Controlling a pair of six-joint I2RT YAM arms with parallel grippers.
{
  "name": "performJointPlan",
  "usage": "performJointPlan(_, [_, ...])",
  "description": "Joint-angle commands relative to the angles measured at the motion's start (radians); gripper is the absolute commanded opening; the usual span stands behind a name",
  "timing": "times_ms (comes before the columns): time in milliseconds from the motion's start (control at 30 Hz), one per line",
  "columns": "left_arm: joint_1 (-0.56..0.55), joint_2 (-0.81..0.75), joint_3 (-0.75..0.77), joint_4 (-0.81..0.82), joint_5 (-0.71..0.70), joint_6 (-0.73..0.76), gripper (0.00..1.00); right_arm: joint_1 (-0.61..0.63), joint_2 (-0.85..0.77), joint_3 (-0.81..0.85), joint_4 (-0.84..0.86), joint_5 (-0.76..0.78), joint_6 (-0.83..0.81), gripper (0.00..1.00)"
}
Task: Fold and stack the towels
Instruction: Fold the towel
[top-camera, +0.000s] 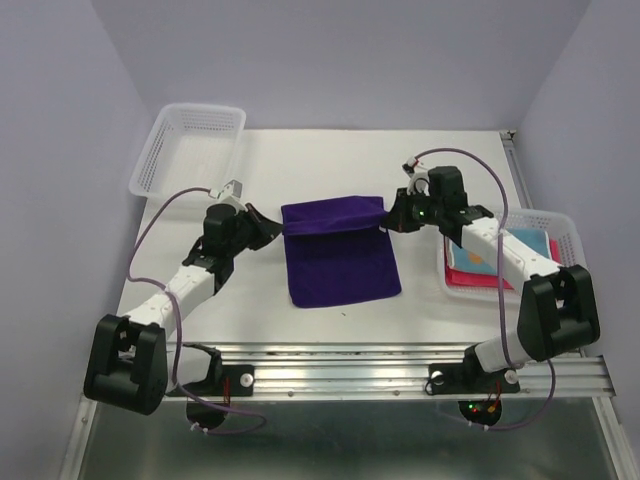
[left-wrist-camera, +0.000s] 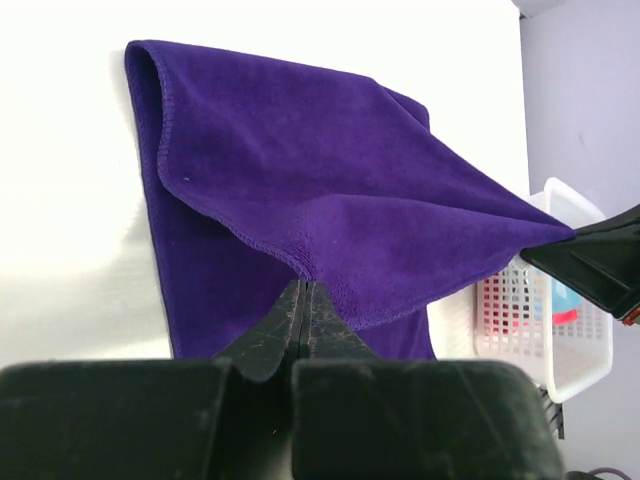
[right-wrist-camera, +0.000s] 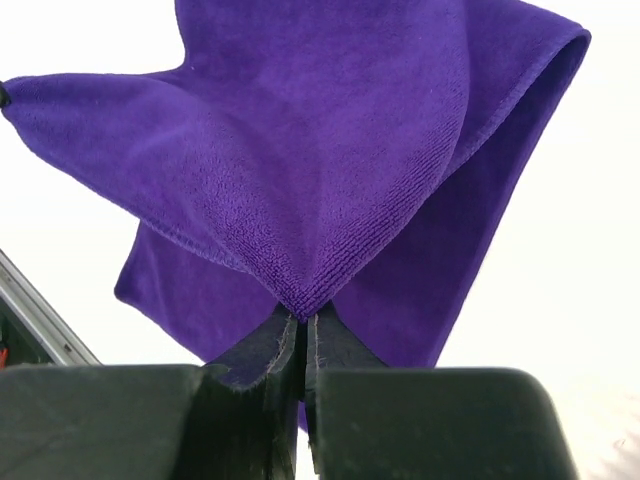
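Top external view: dark purple towel (top-camera: 338, 262) lies mid-table (top-camera: 300, 160), its far edge raised between the arms. Wrist views show the left gripper (top-camera: 272, 228) clamped tight on the towel's far left corner and the right gripper (top-camera: 388, 222) clamped tight on the far right corner. Pink-red towel (top-camera: 465, 278) and light blue towel (top-camera: 535, 243) sit in the right basket (top-camera: 565, 225).

The right arm's white forearm (top-camera: 500, 250) hides part of the white mesh plastic basket (top-camera: 562, 224) at 3 o'clock; the pink-red and light blue cloths (top-camera: 462, 279) inside show on either side of it. The dark purple soft towel (right-wrist-camera: 330, 150) runs off the right wrist view at 12 o'clock
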Motion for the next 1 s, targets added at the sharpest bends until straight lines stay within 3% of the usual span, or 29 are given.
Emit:
performJointPlan(0, [-0.017, -0.084, -0.047, -0.003, -0.018, -0.011, 0.0, 0.009, -0.101, -0.065, 0.017, 0.021, 0.015, 0.01])
performJointPlan(500, [-0.08, -0.25, -0.159, -0.095, -0.044, -0.038, 0.0, 0.025, -0.239, -0.301, 0.036, 0.014, 0.087, 0.02])
performJointPlan(967, [-0.12, -0.309, -0.329, -0.092, -0.032, -0.052, 0.0, 0.062, -0.186, -0.421, 0.026, 0.023, 0.124, 0.06])
